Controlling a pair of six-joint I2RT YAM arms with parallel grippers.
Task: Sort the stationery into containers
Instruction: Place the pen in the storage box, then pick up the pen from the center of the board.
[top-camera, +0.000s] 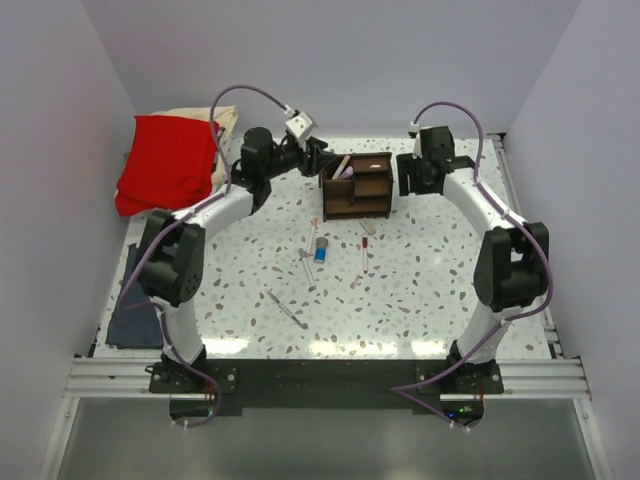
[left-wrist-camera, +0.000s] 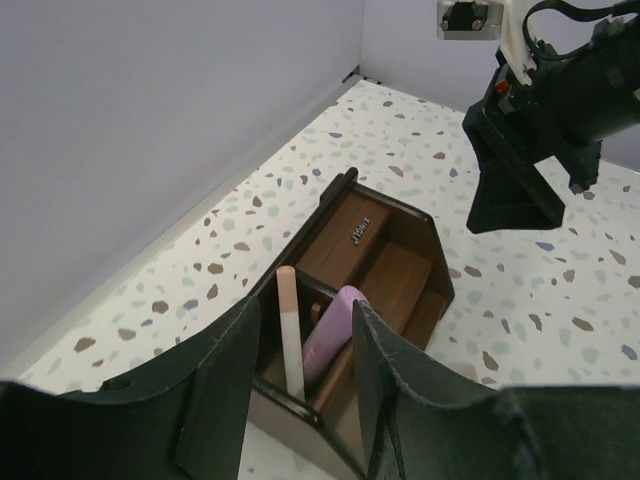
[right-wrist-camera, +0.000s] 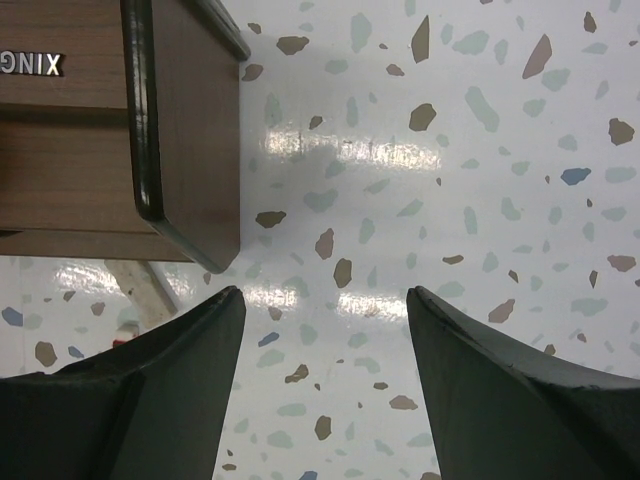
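Nearest the bases a silvery pen (top-camera: 288, 309), then a white pen (top-camera: 306, 266), blue-and-white cylinder (top-camera: 320, 251) and pink-red pen (top-camera: 366, 256) lie loose, mostly lengthwise 12-to-6, at 6 o'clock from the wooden organizer (top-camera: 365, 207). Over its 9 o'clock end the left gripper (top-camera: 318, 160), nearer them, hangs half-parted and empty above a standing pencil (left-wrist-camera: 290, 335). The right gripper (right-wrist-camera: 325, 295) is wide and empty, at 3 o'clock.

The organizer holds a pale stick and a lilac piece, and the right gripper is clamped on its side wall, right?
No: the right wrist view shows the right gripper open beside the organizer, gripping nothing. The rest stands.
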